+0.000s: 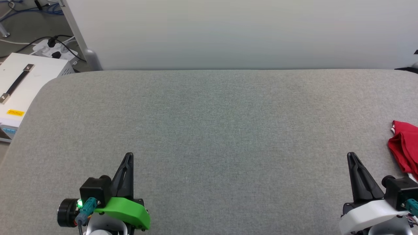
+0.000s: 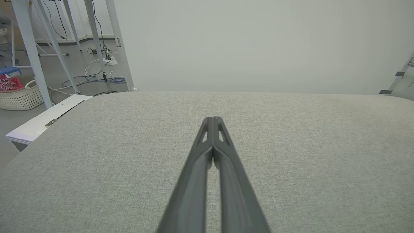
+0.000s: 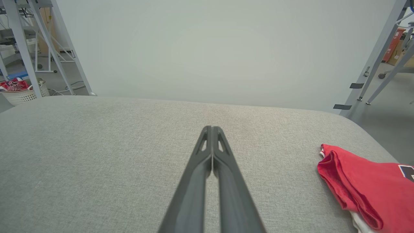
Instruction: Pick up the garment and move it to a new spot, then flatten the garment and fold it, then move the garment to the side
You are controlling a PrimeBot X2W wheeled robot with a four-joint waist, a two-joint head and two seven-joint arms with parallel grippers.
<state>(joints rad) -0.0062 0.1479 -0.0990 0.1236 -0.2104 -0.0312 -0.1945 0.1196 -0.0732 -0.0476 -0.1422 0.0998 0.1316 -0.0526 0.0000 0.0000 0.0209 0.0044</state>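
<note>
At the right edge of the grey table lies the shirt, a compact red bundle that seems folded, though both views cut it off. Near the front edge the left gripper and the right gripper sit well apart, each with its fingers pressed together and holding nothing. I judge the last step, setting the shirt aside, as done; what remains calls only for parking the arms. The right wrist view gives stacked layers, white cloth beneath and a corner of a black number; the head view gives just a red lump. The left wrist view adds a basket on the floor.
</note>
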